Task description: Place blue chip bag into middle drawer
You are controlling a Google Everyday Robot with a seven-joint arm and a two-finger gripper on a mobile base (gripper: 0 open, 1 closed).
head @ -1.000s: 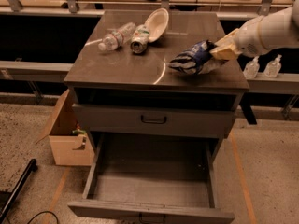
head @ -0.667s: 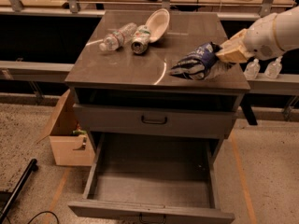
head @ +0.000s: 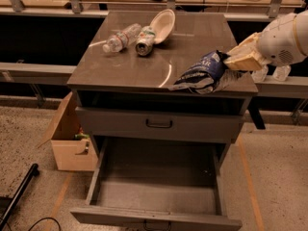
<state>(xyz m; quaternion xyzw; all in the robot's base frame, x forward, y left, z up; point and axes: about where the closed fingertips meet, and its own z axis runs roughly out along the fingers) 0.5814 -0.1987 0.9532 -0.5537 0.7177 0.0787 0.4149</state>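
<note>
The blue chip bag (head: 204, 73), dark blue foil with white lettering, hangs at the front right edge of the cabinet top (head: 159, 57). My gripper (head: 237, 60) comes in from the right and is shut on the bag's right end, holding it just above the top. The middle drawer (head: 156, 197) is pulled wide open below, its grey base bare. It lies below and to the left of the bag.
A clear plastic bottle (head: 120, 37), a crushed silver-green can (head: 144, 40) and a white bowl (head: 162, 24) lie at the cabinet's back left. A shut drawer with a black handle (head: 159, 124) sits above the open one. A cardboard box (head: 72, 138) stands on the floor left.
My gripper has pulled the bag forward and to the right, from the middle right of the top to its front right edge.
</note>
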